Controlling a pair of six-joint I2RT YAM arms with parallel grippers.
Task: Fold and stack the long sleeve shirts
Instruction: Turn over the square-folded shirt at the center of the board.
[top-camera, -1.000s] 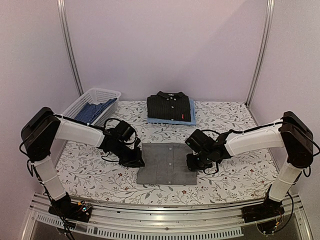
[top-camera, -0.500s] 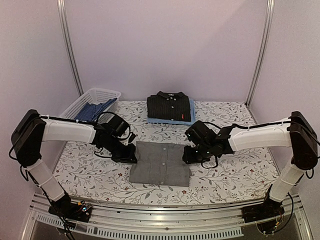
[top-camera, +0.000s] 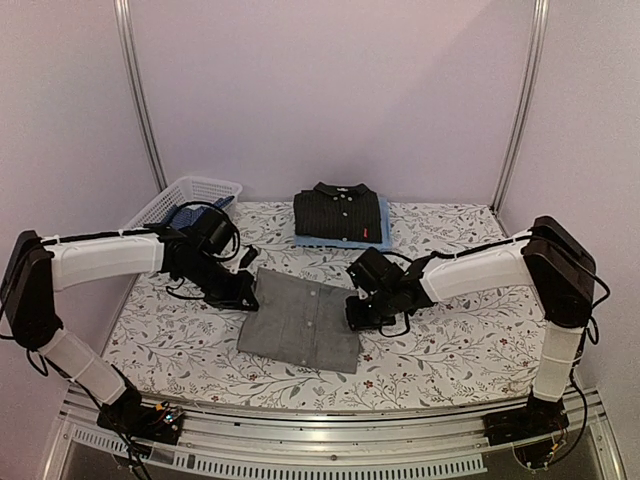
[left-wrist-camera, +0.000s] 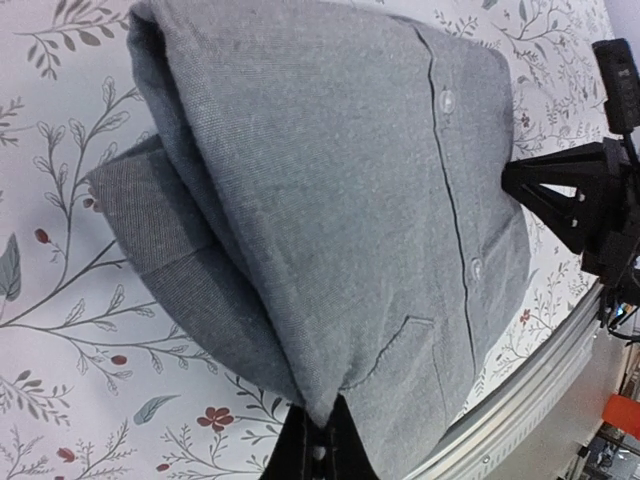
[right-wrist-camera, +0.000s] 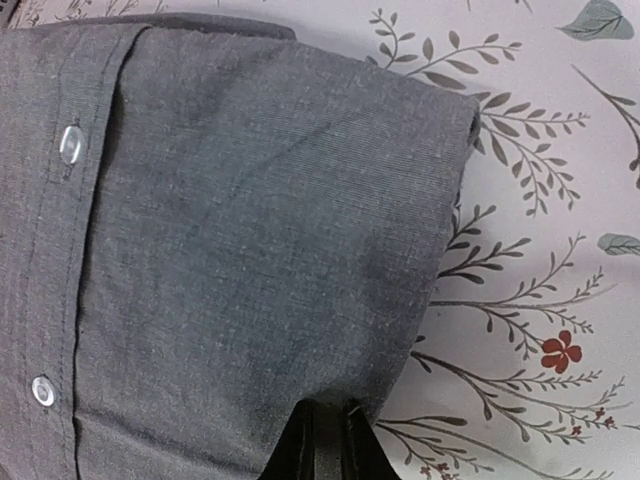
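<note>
Plainly a robotics lab test cell: left arm (top-camera: 100, 258) and right arm (top-camera: 480, 272) bolted to an aluminium rail (top-camera: 330, 440) at the edge of a floral-clothed table (top-camera: 470, 350), boxed in by bare pale walls (top-camera: 330, 90) and upright metal posts (top-camera: 135, 90).

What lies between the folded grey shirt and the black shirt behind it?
Between grey shirt and black shirt: only bare floral tablecloth, shown in the top view.

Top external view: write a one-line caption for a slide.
Folded grey shirt pinched at opposite sides by left gripper and right gripper; black shirt stacked on light blue shirt behind.
</note>
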